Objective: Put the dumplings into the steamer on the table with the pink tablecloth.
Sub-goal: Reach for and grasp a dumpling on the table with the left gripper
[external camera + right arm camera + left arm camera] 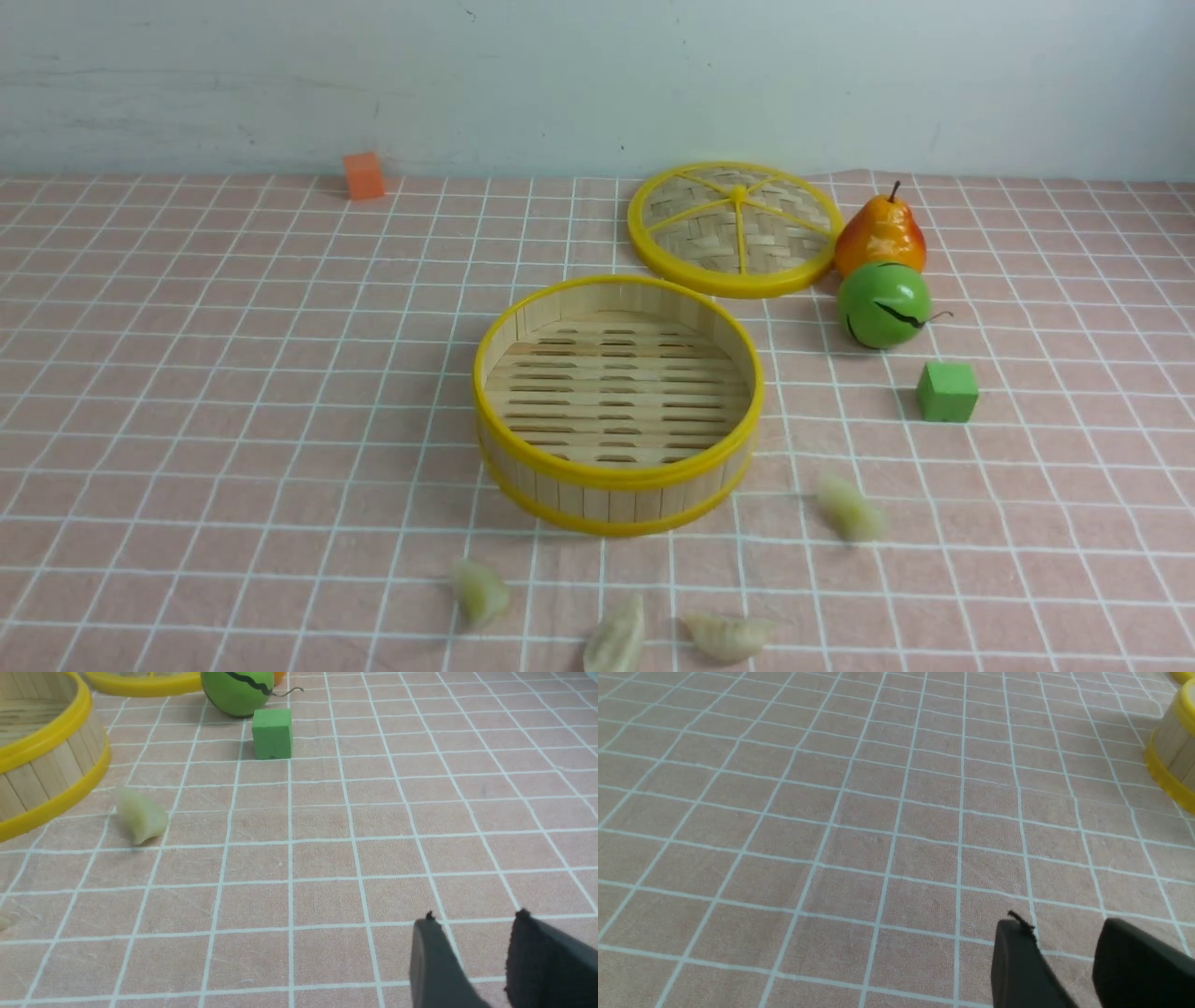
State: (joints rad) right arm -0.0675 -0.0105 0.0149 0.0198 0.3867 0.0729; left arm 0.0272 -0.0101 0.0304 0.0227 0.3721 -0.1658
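Nearest, both grippers show only in their own wrist cameras, low over the pink tablecloth point(233, 373) that covers the table.
- Left gripper point(1064, 933): fingers apart, holding nothing, plain cloth beneath. The steamer point(1169, 765) is well apart from it.
- Right gripper point(474, 924): fingers apart as well, holding nothing.

Next, four dumplings lie on the cloth, all outside the steamer and on its near side.
- Dumpling one point(481, 590) lies near-left of the steamer.
- Dumpling two point(616, 639) lies straight in front of the steamer, cut off by the frame edge.
- Dumpling three point(728, 637) lies just right of dumpling two.
- Dumpling four point(850, 509) lies near-right of the steamer and closest to its wall. It is blurred in the front view, though it appears to rest on its side.

The steamer stands upright mid-table with its slatted floor fully in view.

Right of the steamer and a little farther back sits a green cube point(947, 392). Beyond it is a green fruit point(884, 303) marked with a black line, touching a pear point(880, 233). A woven lid point(733, 229) lies flat behind the steamer, just beside the pear.

Farthest, back-left of the steamer by the wall, stands an orange cube point(363, 175).
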